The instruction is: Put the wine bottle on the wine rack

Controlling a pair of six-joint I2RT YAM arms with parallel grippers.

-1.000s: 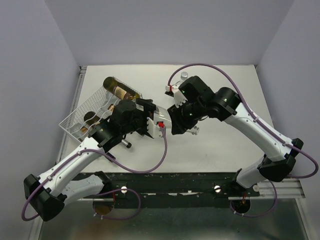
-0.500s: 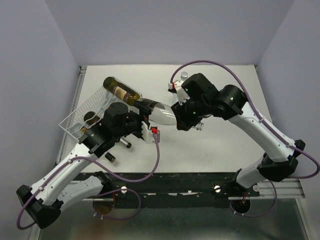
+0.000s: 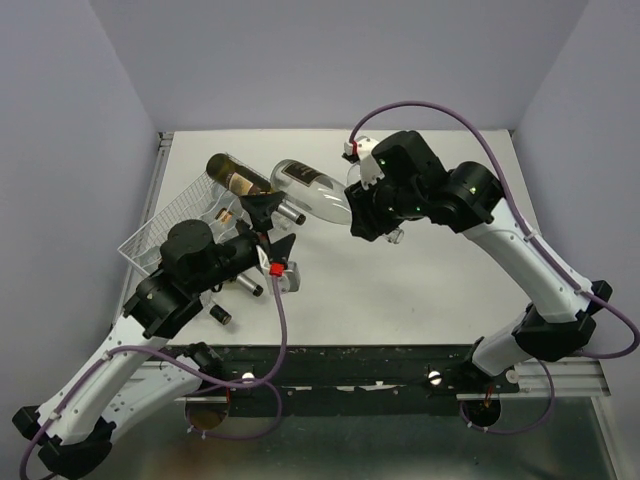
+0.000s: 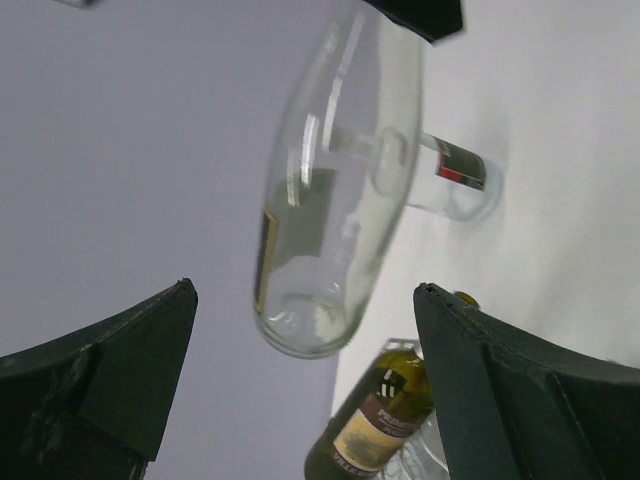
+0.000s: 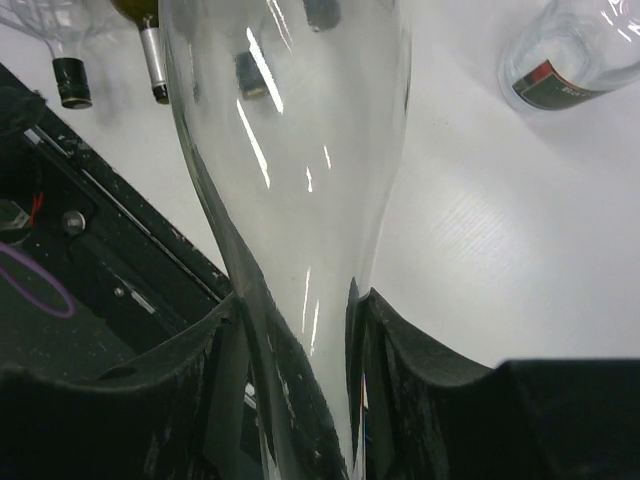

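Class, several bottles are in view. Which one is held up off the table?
The clear glass bottle, gripped at its narrow end by the right end effector. The green bottle lies on the wine rack; the red-labelled bottle rests on the table.

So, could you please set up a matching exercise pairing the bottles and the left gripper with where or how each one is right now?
Things:
1. clear glass wine bottle
2. dark olive glass bottle with tan label
3. left gripper
4. short clear bottle with red-and-black label

States:
A. lying on the white wire-mesh wine rack
B. jaws open, holding nothing
C. gripped at the neck by the right gripper
D. resting on the white table

Pairs: 1-C; 2-A; 3-B; 4-D
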